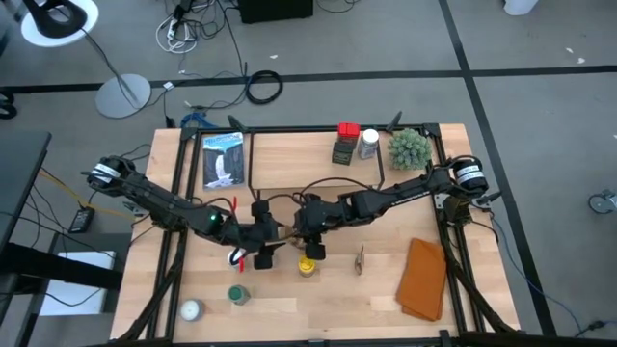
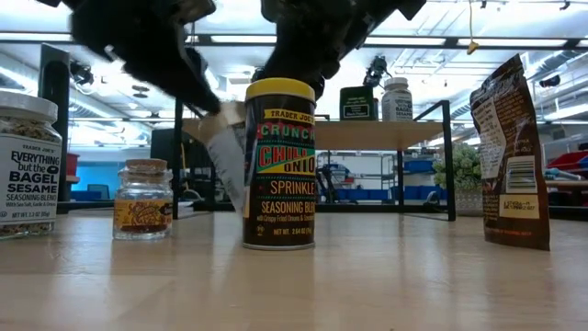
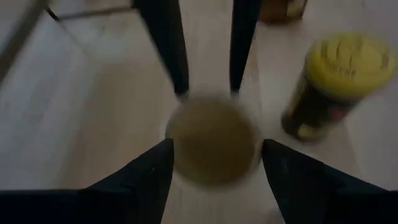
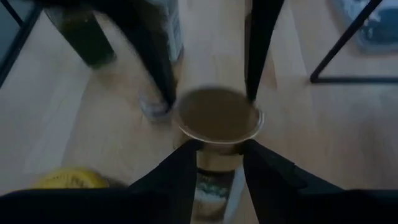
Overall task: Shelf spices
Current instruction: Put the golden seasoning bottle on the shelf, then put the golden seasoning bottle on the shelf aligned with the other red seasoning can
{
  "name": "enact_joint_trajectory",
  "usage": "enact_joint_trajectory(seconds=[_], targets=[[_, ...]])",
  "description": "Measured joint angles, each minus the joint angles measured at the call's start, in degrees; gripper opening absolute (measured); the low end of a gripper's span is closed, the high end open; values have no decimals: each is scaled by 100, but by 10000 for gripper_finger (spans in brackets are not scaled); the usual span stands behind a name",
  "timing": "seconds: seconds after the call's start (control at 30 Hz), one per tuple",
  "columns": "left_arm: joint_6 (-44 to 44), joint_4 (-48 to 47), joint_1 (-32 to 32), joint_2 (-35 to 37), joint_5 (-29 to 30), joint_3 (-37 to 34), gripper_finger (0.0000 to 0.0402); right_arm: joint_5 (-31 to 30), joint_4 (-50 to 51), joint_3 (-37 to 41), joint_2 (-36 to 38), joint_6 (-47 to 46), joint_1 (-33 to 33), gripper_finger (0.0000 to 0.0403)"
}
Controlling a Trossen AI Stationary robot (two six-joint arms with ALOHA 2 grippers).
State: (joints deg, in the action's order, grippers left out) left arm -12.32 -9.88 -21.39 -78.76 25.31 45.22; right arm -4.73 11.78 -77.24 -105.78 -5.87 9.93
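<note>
The right hand grips one tan-lidded spice jar (image 3: 211,146), and the left hand (image 1: 273,235), part open, meets it above the middle of the bench (image 1: 337,313), in front of the shelf (image 1: 289,156). Left hand: fingers (image 3: 155,168) part open around the jar just under its lid. Right hand: fingers (image 4: 264,165) closed on the jar's body below the lid rim. In the low view the jar shows tilted and lifted off the bench, behind a yellow-lidded Crunchy Chili Onion sprinkle jar (image 2: 280,165), which stands upright on the bench just in front of the hands. Shelf, right end: a red-lidded tin (image 1: 348,130), a dark jar (image 1: 342,152) and a white-lidded jar (image 1: 368,145), close together; a pale packet (image 1: 223,159) lies at its left end. Bench, near left corner: Everything but the Bagel seasoning jar (image 2: 28,165) and a small cork-topped glass jar (image 2: 142,198), both upright. Right of centre: a brown pouch (image 2: 510,152), standing. Near right side: orange-brown cloth (image 1: 424,280). Beside the shelf's right end: green fuzzy plant (image 1: 409,147).
</note>
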Motion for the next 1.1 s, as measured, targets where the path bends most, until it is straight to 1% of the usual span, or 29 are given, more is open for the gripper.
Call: enact_joint_trajectory(seconds=[0.1,0.23,0.47,0.57,0.7,0.8,0.87,1.0,1.1], targets=[[1,78,17,32,153,24,247,50,-140,-23,4,2,7,125],[43,-105,36,43,124,184,247,53,-41,-112,2,56,9,124],[159,-897,39,55,137,687,247,46,726,-445,2,81,7,124],[-12,-1254,40,57,239,850,247,35,902,-445,2,85,9,124],[-424,-1634,-6,209,559,897,247,-5,908,-445,2,94,7,124],[-682,-1858,-203,406,985,897,247,-8,666,-441,2,147,7,124],[-763,-1974,-438,574,1406,897,247,-25,399,-441,2,235,7,124],[-1032,-2292,-977,855,2319,889,248,-354,144,-441,2,311,9,123],[-1353,-2188,-1322,1152,2972,549,248,-468,99,-529,-2,313,-8,123]])
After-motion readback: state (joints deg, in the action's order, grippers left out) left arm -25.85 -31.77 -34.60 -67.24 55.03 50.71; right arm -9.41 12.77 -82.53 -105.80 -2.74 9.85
